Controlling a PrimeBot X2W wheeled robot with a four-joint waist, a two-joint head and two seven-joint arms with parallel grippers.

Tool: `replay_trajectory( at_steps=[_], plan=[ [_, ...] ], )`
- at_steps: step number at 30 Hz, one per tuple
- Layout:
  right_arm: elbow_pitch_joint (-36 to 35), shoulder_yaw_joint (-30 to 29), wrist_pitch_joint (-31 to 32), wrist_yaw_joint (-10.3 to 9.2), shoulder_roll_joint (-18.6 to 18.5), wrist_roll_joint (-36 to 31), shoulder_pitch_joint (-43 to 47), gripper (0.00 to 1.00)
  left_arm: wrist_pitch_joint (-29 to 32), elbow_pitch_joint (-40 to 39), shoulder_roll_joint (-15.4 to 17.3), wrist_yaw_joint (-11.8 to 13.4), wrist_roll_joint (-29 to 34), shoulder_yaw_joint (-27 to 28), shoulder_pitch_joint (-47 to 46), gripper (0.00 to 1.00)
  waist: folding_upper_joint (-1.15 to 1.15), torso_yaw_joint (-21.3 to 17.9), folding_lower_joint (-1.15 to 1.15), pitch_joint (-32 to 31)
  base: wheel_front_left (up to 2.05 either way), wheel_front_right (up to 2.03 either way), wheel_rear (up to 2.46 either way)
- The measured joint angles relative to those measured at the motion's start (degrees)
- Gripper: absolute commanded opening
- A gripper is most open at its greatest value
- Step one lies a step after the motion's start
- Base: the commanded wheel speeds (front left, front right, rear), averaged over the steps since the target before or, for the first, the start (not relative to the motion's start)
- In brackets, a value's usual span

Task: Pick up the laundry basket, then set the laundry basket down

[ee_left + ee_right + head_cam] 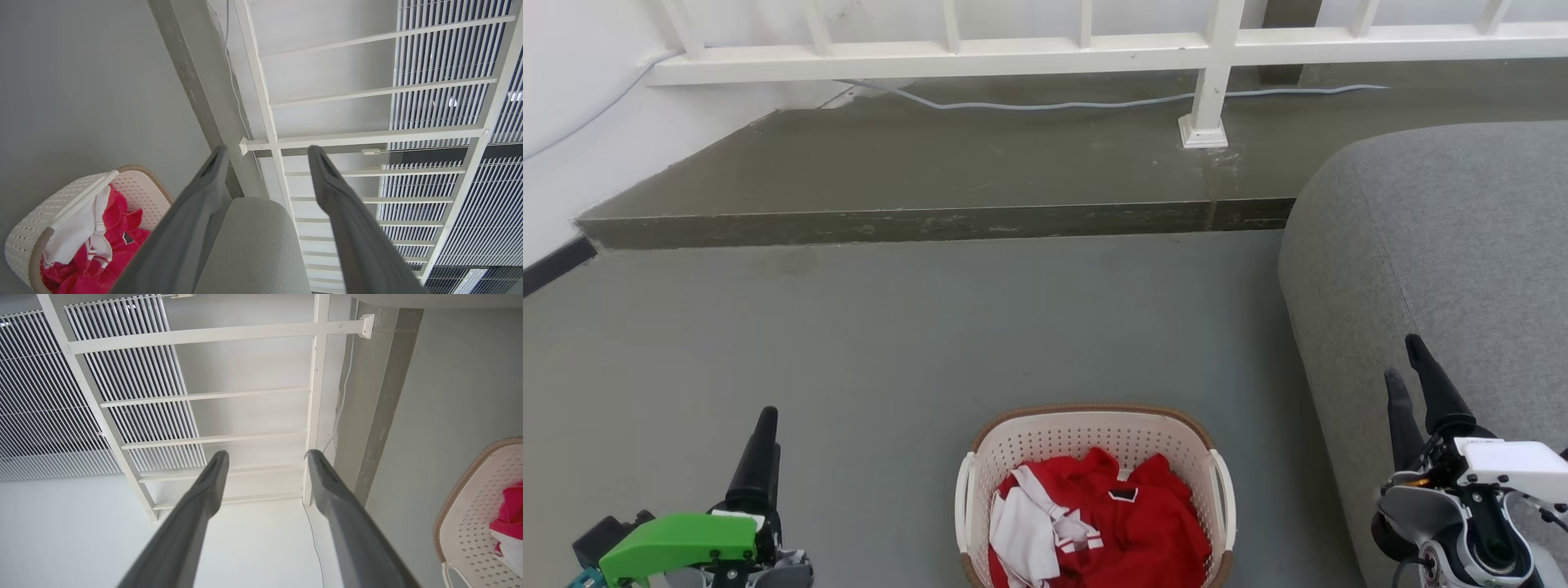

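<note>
The laundry basket stands on the grey floor at the bottom centre of the head view. It is cream-white and perforated, with a brown rim and a white loop handle on each side, and holds red and white clothes. My left gripper hovers to the basket's left, well apart from it. My right gripper hovers to the right, in front of the sofa. In the left wrist view the left gripper is open and empty, with the basket at lower left. The right gripper is also open and empty, with the basket at the right edge.
A grey upholstered sofa fills the right side, close to the basket. Beyond the open floor runs a raised concrete step with a white railing and a loose cable. A white wall closes the left.
</note>
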Motion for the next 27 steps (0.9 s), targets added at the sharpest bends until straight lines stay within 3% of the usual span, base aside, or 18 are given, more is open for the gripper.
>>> replay_trajectory(
  at_steps=[6, 27],
  plan=[
    [-1.7, 1.1, -1.2, 0.00, -1.0, -2.6, 0.0, 1.00, -1.1, -0.3, 0.4, 0.0, 4.4, -0.7, 0.0, 1.00, 0.00, 0.0, 0.00, 0.0, 0.00, 0.00, 0.00],
    [-4.0, 11.4, -8.4, 0.04, -8.1, -23.5, -0.2, 1.00, -4.9, -3.8, 0.8, 0.8, 27.8, -3.1, -0.1, 1.00, 0.00, 0.3, 0.00, 0.4, 0.00, 0.00, 0.00]
  ],
)
